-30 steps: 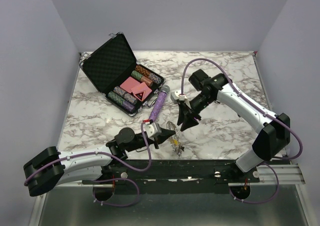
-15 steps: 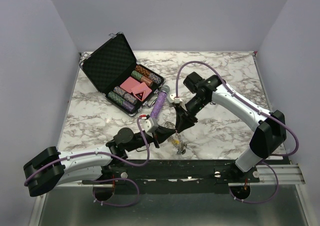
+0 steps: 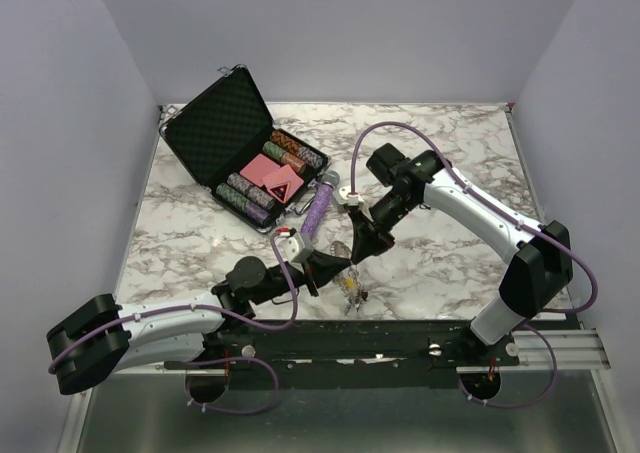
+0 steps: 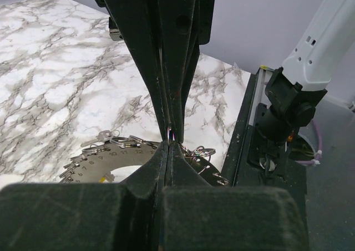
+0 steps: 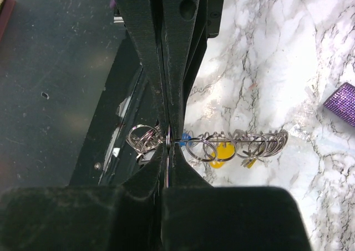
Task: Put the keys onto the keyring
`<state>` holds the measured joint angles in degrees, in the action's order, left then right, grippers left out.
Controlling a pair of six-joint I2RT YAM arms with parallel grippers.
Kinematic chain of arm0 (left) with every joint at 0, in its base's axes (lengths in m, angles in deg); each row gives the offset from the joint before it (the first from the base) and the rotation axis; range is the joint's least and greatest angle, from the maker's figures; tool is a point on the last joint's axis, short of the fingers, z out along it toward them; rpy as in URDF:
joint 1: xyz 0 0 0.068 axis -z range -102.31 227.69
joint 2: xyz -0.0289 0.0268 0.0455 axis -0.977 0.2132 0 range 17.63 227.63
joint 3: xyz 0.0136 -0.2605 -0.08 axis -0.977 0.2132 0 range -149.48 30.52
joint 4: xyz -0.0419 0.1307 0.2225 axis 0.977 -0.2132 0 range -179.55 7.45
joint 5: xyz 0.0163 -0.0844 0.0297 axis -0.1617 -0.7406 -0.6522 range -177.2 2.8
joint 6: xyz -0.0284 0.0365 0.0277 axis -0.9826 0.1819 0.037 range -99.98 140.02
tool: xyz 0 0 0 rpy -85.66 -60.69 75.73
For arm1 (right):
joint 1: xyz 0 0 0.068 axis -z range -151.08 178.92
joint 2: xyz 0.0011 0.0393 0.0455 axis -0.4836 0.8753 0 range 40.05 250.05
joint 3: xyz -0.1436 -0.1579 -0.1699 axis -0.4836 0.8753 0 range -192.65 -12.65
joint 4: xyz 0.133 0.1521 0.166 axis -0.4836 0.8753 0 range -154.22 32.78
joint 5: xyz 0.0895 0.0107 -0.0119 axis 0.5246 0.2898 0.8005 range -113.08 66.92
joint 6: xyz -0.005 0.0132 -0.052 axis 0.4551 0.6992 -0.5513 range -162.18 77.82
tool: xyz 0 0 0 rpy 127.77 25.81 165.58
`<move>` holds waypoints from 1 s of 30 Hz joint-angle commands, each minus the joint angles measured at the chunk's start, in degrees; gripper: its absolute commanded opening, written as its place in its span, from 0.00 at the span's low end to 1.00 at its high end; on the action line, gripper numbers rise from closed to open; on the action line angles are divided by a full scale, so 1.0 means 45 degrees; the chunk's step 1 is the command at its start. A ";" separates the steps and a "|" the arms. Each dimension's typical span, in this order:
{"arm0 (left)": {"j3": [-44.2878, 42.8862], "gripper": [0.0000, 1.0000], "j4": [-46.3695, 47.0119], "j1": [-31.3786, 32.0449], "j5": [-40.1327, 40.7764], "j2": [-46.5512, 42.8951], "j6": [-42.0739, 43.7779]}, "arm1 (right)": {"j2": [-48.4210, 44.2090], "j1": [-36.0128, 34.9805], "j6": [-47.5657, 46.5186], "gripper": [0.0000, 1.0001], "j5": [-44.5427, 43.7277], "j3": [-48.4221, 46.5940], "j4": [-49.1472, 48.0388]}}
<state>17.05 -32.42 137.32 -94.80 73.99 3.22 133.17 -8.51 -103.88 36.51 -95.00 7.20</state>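
Keyring (image 5: pixel 238 143) pinched from both sides: left gripper (image 4: pixel 168 147) clamped tight on its wire, right gripper (image 5: pixel 168 150) closed on it opposite. Keys (image 3: pixel 353 288) hang beneath.

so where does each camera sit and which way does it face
Top external: above and behind the arm bases, looking down on the table; both arms show, left gripper and right gripper tip to tip.
Left wrist: on the left arm, looking along its own fingers at the keyring; right arm beyond.
Right wrist: on the right arm, looking down its own fingers at the keyring.
Both wrist views share the keyring.
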 commanded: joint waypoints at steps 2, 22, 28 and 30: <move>0.0084 0.00 0.1223 -0.0069 0.0574 -0.0083 -0.0388 | 0.0009 -0.0120 0.0037 0.01 0.0273 -0.0256 -0.0031; 0.0612 0.00 0.4035 -0.0069 0.0419 0.1128 -0.1209 | 0.0127 -0.0120 0.0330 0.01 0.0839 -0.0490 -0.0089; 0.0651 0.03 0.4134 -0.0088 0.0379 0.1265 -0.1228 | 0.0127 -0.0120 0.0350 0.01 0.0878 -0.0490 -0.0070; 0.0690 0.04 0.4114 -0.0069 0.0399 0.1265 -0.1228 | 0.0146 -0.0120 0.0350 0.01 0.0878 -0.0509 -0.0070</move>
<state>20.04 -19.50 137.30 -93.57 79.35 -1.59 133.17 -8.36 -103.20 36.56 -95.85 7.24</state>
